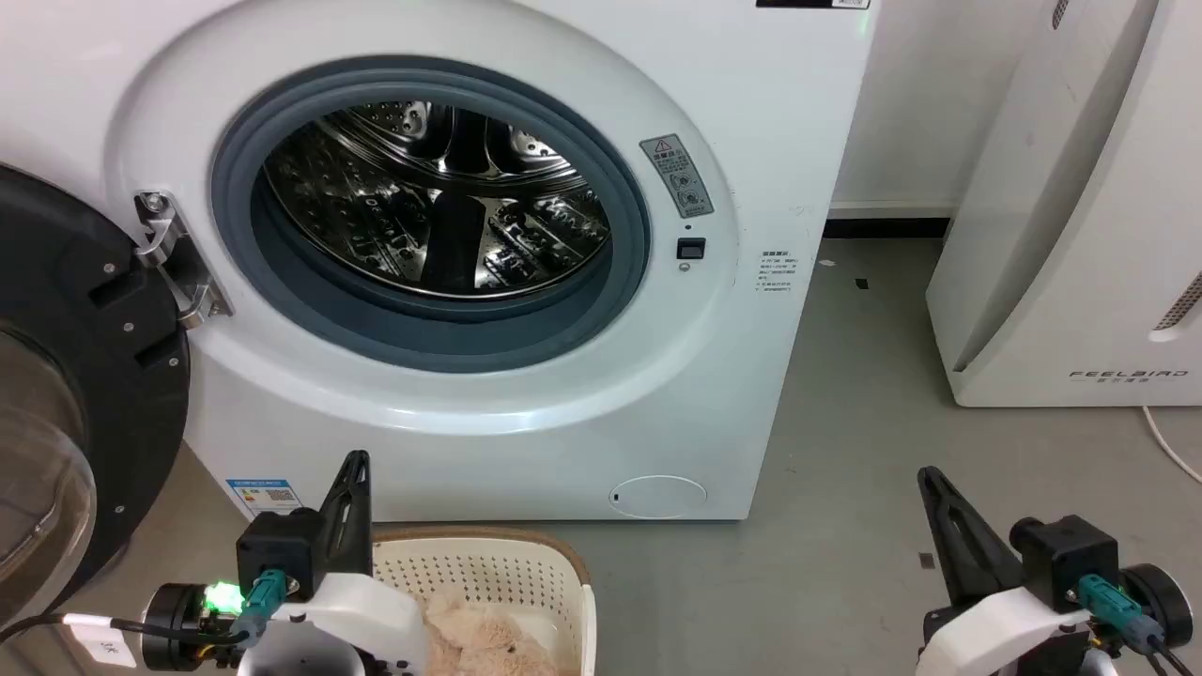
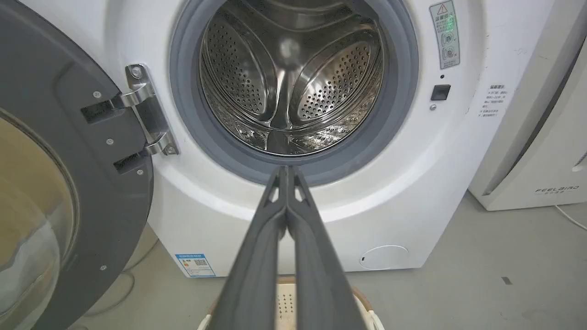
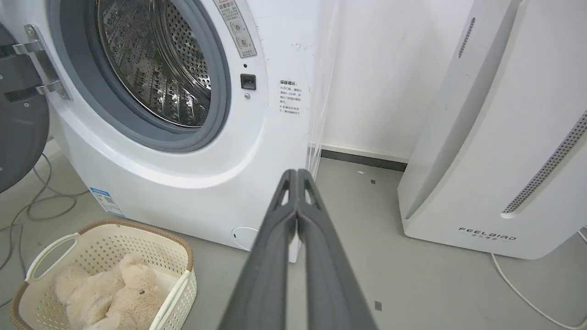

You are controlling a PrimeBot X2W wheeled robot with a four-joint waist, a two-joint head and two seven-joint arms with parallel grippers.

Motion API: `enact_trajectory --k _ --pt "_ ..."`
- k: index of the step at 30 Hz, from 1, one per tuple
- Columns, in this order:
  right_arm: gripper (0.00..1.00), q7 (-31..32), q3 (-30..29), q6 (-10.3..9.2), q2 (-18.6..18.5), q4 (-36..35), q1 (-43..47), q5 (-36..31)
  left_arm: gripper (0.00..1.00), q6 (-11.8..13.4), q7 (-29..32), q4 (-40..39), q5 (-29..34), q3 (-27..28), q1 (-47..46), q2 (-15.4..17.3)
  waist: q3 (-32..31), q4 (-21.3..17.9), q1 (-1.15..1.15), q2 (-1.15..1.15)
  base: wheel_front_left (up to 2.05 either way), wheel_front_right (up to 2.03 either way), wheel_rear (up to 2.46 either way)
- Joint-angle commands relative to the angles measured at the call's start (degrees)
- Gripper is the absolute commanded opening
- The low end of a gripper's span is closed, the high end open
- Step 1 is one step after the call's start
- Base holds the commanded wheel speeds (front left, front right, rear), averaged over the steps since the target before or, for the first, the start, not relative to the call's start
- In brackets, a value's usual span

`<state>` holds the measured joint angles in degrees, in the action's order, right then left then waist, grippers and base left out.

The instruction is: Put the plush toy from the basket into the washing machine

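A fluffy beige plush toy (image 3: 107, 293) lies inside the cream perforated basket (image 3: 151, 243) on the floor in front of the washing machine (image 1: 714, 394). The toy (image 1: 488, 643) and basket (image 1: 526, 568) sit at the bottom of the head view. The machine's black-framed door (image 1: 84, 394) hangs open to the left, and the steel drum (image 2: 293, 87) holds nothing. My left gripper (image 1: 355, 462) is shut and empty above the basket's left side, its tip (image 2: 286, 170) aimed at the lower gasket. My right gripper (image 1: 928, 474) is shut and empty over bare floor, right of the basket.
A white FEELBIRD appliance (image 1: 1080, 235) stands to the right of the washer, with a white cable (image 3: 518, 293) trailing on the floor. Grey cables (image 3: 41, 201) lie on the floor under the open door. Grey floor (image 1: 845, 488) lies between the two appliances.
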<state>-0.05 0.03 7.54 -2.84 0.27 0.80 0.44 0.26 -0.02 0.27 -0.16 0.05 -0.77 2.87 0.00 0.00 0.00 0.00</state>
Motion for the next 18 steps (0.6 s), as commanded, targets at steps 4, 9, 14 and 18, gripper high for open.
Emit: enact_trajectory --k 4,9,14,18 --pt "0.0 0.05 -0.03 -0.05 -0.04 -0.27 -0.8 -0.44 0.0 -0.26 0.02 -0.27 0.16 -0.05 0.77 0.0 0.0 0.0 0.0 0.0 0.0 0.0 0.0" --pt "0.0 0.05 -0.03 -0.05 -0.04 -0.27 -0.8 -0.44 0.0 -0.26 0.02 -0.27 0.16 -0.05 0.77 0.0 0.0 0.0 0.0 0.0 0.0 0.0 0.0" --pt "0.0 0.05 -0.03 -0.05 -0.04 -0.27 -0.8 -0.44 0.0 -0.26 0.02 -0.27 0.16 -0.05 0.77 0.0 0.0 0.0 0.0 0.0 0.0 0.0 0.0" --pt "0.0 0.05 -0.03 -0.05 -0.04 -0.27 -0.8 -0.44 0.0 -0.26 0.02 -0.27 0.16 -0.05 0.77 0.0 0.0 0.0 0.0 0.0 0.0 0.0 0.0"
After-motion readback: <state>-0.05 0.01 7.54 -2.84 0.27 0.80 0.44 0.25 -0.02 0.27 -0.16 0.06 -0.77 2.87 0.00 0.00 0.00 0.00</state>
